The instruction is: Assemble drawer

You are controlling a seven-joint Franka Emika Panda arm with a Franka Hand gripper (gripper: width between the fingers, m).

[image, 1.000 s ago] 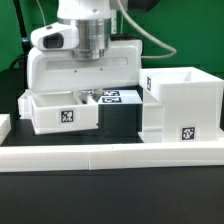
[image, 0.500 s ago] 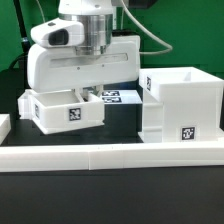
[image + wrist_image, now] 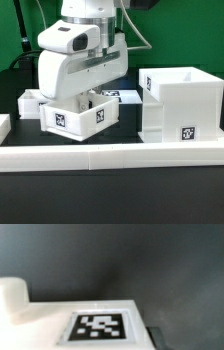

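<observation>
We have the small shallow white plastic tray (image 3: 80, 117), tagged and turned at an angle, under the white two-finger gripper (image 3: 89, 97), near the large white cube-like plastic housing (image 3: 185, 100), on the exterior view's left. Jaws are partly hidden, but closed on the tray. The tray looks light, stiff and probably slippery; we're pinching a thin side wall.

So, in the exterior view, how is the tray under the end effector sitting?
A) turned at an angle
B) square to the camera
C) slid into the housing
A: the tray is turned at an angle, its tags skewed, and it is apart from the housing.
</observation>
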